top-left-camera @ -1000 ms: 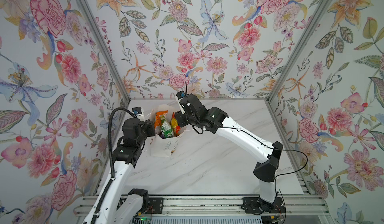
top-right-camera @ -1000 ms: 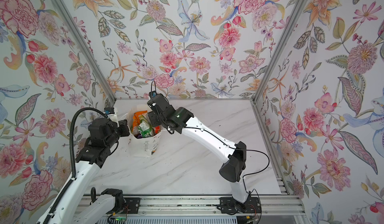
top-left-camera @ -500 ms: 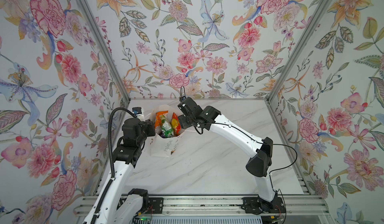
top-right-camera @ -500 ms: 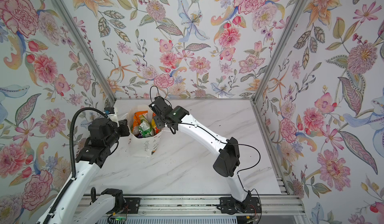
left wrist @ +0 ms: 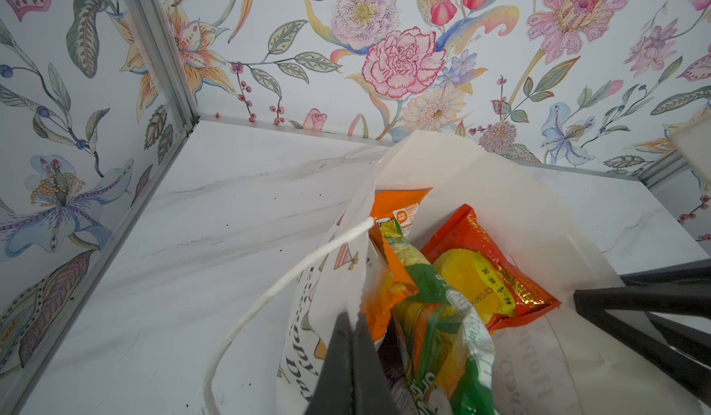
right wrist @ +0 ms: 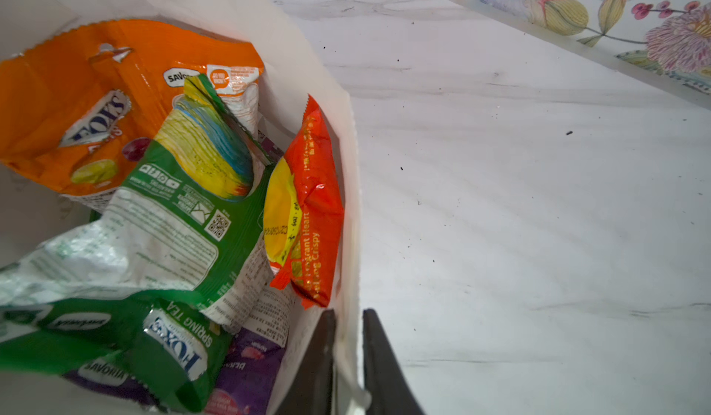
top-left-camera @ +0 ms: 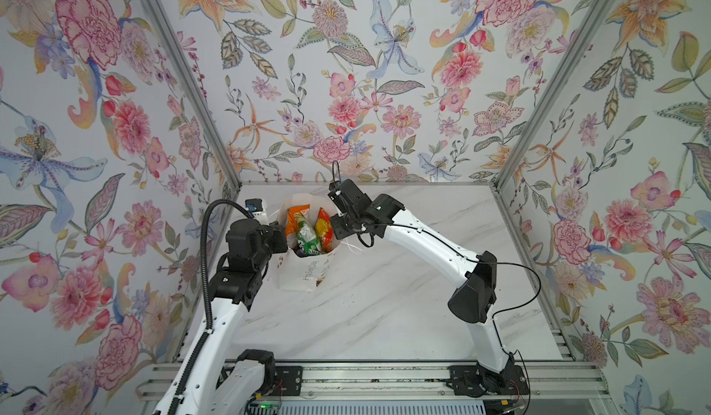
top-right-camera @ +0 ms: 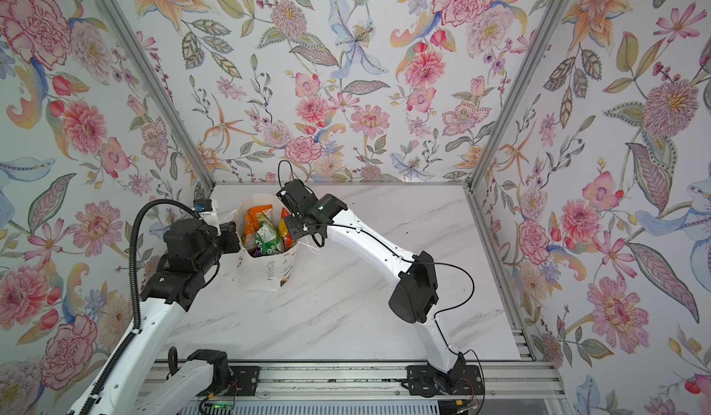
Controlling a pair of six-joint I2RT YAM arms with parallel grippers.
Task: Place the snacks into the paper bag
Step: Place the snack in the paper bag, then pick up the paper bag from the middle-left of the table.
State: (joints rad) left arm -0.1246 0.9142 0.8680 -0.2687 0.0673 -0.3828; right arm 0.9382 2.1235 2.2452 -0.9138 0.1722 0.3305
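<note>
On the left wrist feed I see the left gripper [left wrist: 352, 318] with its jaws together, clamped on the rim of the paper bag [left wrist: 481, 186]. A cord handle [left wrist: 346, 240] loops loose beside it.

On the right wrist feed the right gripper [right wrist: 348, 317] straddles the opposite wall of the bag. One finger is inside and one outside, and they are drawn in on the paper and a strand of cord.

Between the two grips the bag's mouth is open and the snacks [top-left-camera: 307, 232] sit inside. I make out an orange FOX'S packet [right wrist: 77, 97] and a green packet [right wrist: 184, 216] lying over it. An orange-red sachet [right wrist: 311, 201] stands on edge against the wall by the right gripper, and a purple packet [right wrist: 250, 363] lies underneath.

In both top views the bag [top-left-camera: 304, 274] [top-right-camera: 265, 274] stands upright on the marble tabletop [top-left-camera: 384, 297], near the back left corner, with an arm on either side
</note>
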